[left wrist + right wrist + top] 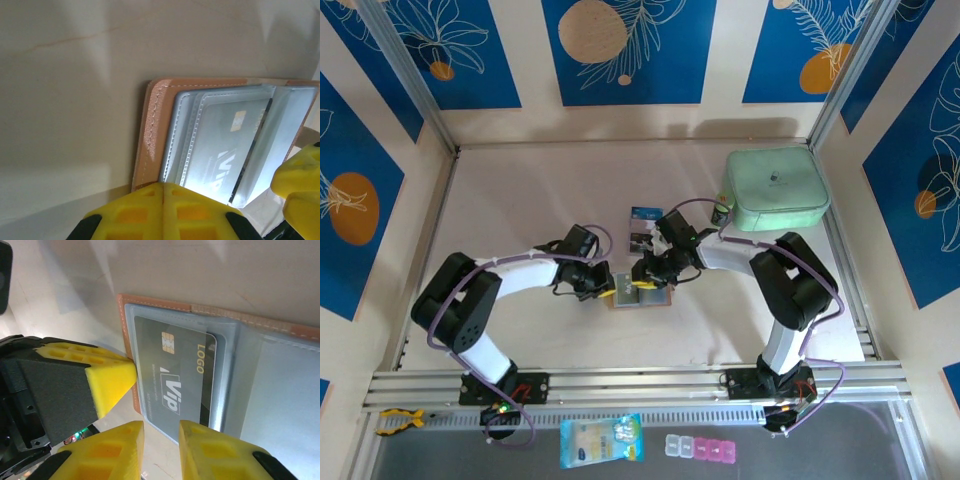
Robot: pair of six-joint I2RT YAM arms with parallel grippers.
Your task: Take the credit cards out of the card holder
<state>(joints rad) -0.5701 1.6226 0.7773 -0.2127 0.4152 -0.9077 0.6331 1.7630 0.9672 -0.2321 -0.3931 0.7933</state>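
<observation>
Card holder (150, 135): tan-pink w/ stitched edge, lying open & flat at table centre, pale grey pockets facing up; one pocket holds a grey credit card (172, 380) w/ gold chip, "LOGO" & "Vip" print, a darker edge showing behind it. Loose on the table just beyond the holder: blue card (646, 214); dark card (642, 240), nearer the holder, both lying flat.

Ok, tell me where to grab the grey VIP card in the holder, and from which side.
Pinch the VIP card by its dark long edge beside the card holder's centre fold, coming from the fold side: that strip looks bare, the rest sits under clear sleeve.
</observation>
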